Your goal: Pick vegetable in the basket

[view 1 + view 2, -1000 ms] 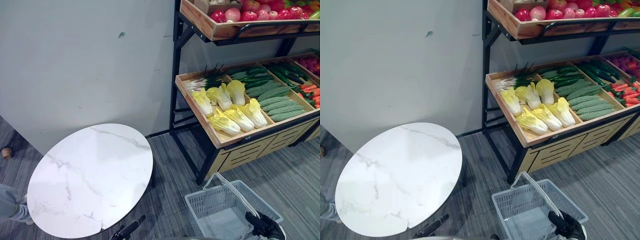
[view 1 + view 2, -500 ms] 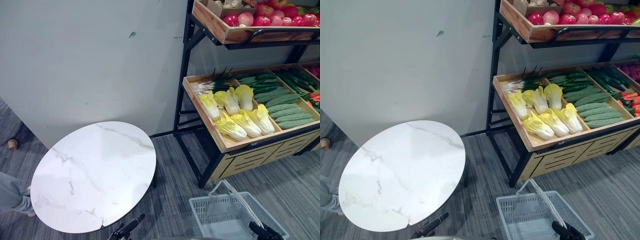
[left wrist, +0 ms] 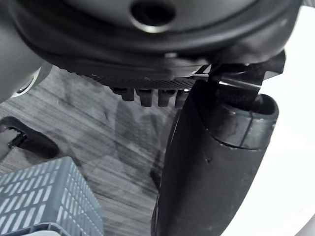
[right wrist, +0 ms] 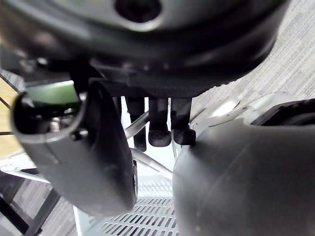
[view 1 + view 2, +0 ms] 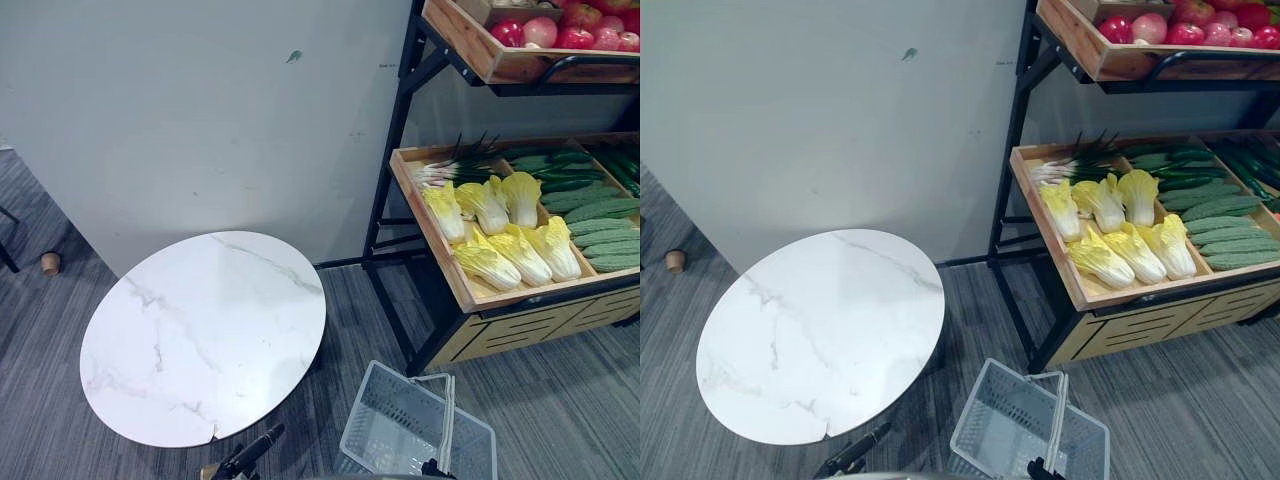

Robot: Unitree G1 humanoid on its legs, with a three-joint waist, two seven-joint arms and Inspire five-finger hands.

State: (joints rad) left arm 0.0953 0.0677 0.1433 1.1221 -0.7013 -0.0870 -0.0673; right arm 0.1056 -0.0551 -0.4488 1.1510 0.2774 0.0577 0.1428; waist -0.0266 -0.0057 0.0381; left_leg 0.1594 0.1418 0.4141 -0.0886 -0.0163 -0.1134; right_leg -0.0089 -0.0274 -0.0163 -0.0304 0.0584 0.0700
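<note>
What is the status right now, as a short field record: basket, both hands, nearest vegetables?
basket: grey, low beside the produce rack, nothing seen inside
right hand: curled round the basket's white handles
left hand: idle, beside the round marble table
nearest vegetables: cabbages in the lower wooden tray, none picked yet

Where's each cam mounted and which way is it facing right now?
Left eye view: head, looking down at floor, round table, basket, vegetable shelf; left hand at bottom edge.
Right eye view: head, slightly aside, same scene; right hand on the basket's handle.
Left wrist view: left wrist, facing the floor; own thumb looms.
Right wrist view: right wrist, facing down into the basket; own fingers curl round the handle.
Shared: the basket, in all four.
</note>
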